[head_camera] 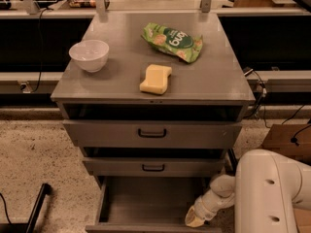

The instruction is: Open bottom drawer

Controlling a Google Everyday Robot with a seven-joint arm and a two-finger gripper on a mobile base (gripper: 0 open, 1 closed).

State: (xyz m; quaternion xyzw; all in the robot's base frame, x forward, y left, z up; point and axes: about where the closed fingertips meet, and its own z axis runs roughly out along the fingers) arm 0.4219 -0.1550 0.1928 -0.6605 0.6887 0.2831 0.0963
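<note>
The grey cabinet has three drawers. The bottom drawer (146,205) stands pulled out, and I look down into its empty grey inside. Its front edge lies along the lower border of the view, and its handle is hidden. My gripper (196,218), cream-tipped on the white arm (272,193), is low at the drawer's right front corner, against the inner side of its front. The middle drawer (153,167) and the top drawer (152,133) each show a black loop handle and stand slightly out.
On the cabinet top (214,76) are a white bowl (89,55), a yellow sponge (156,78) and a green snack bag (173,41). A cardboard box (286,140) and cables lie on the right. A black bar (36,208) lies on the speckled floor at the left.
</note>
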